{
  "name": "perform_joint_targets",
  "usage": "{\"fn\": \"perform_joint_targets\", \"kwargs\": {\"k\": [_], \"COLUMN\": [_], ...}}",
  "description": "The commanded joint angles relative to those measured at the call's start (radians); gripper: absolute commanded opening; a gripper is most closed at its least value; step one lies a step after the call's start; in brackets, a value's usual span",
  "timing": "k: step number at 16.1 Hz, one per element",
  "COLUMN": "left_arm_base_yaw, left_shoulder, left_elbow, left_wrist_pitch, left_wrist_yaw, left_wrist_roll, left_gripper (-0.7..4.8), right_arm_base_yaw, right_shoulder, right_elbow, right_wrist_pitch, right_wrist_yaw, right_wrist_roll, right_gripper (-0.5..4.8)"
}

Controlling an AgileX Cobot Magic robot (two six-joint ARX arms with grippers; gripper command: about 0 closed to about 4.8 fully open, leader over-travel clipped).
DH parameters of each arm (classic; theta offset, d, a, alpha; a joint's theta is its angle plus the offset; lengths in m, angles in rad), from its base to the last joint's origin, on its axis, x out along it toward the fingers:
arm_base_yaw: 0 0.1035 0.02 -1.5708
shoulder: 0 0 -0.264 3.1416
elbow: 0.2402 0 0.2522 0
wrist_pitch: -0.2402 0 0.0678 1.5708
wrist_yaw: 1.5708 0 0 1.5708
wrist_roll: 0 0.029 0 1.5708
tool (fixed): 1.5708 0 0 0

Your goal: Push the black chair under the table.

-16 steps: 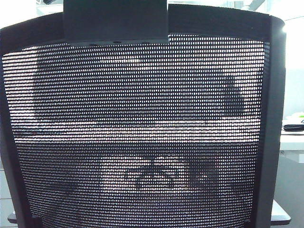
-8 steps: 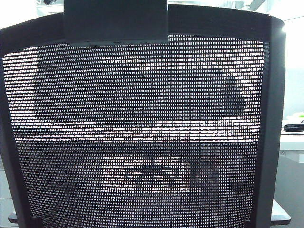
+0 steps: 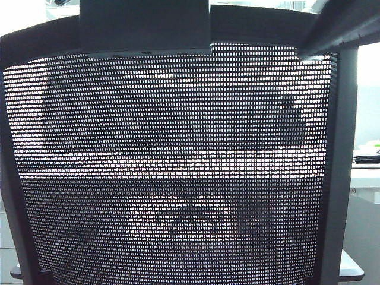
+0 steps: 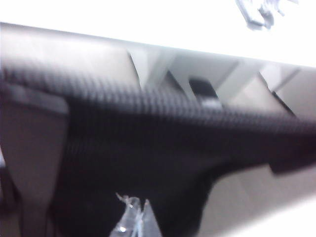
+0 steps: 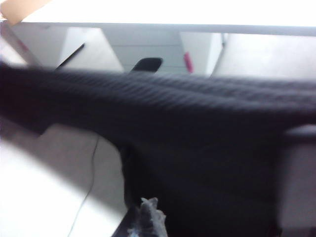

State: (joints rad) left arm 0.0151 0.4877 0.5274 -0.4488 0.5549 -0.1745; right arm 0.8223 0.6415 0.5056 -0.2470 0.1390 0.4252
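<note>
Change since the earlier exterior frames: a dark, blurred arm section (image 3: 344, 24) has entered at the upper right corner, lying across the chair's top rail; the chair itself sits as before.

Item 1, black chair (image 3: 178, 166): fills nearly the whole exterior view, seen from behind. See-through mesh back in a solid black frame; black headrest plate (image 3: 144, 27) at top centre. One armrest (image 3: 350, 270) shows at the lower right edge. In both wrist views the chair's top edge runs across the frame as a dark mesh band (image 4: 163, 113) (image 5: 163, 98), blurred.

Item 2, bench (image 3: 365, 175): white top visible only as a strip to the right of the chair, beyond it, and faintly through the mesh. A small dark object (image 3: 367, 159) lies on it. The chair stands in front of the bench; how far under it cannot be told.

Item 3, left tool (image 4: 132, 217): pale, translucent tips at the edge of the left wrist view, close against the chair back; tips look near together, but blur leaves apart or together undecided.

Item 4, right tool (image 5: 147, 217): only a blurred pale tip shows, by the chair back; state cannot be told.
</note>
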Motion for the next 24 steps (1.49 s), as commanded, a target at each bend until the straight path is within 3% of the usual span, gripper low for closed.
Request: {"fn": "perform_joint_targets", "kwargs": {"k": [1,3,12,20,24], "left_arm_base_yaw": [-0.001,0.000,0.000,0.000,0.000], "left_shoulder": [0.003,0.045,0.196,0.227,0.294], "left_elbow": [0.002,0.002,0.002,0.002,0.002], "left_wrist_pitch": [0.087,0.116,0.222,0.272,0.378], "left_wrist_yaw": [-0.047,-0.043,-0.035,-0.046,-0.045], "left_wrist_roll": [0.007,0.007,0.020,0.030,0.020], "left_gripper": [-0.06,-0.06,-0.06,-0.06,-0.06], "right_arm_base_yaw": [-0.076,-0.127,-0.193,-0.199,-0.211], "right_shoulder": [0.006,0.008,0.008,0.008,0.009], "right_elbow": [-0.001,-0.001,-0.001,-0.001,-0.001], "right_wrist_pitch": [0.056,0.077,0.064,0.087,0.122], "right_wrist_yaw": [-0.053,-0.071,-0.044,-0.035,0.002], "right_wrist_roll": [-0.002,-0.011,-0.014,-0.033,-0.040], "right_gripper": [-0.05,-0.05,-0.05,-0.05,-0.05]}}
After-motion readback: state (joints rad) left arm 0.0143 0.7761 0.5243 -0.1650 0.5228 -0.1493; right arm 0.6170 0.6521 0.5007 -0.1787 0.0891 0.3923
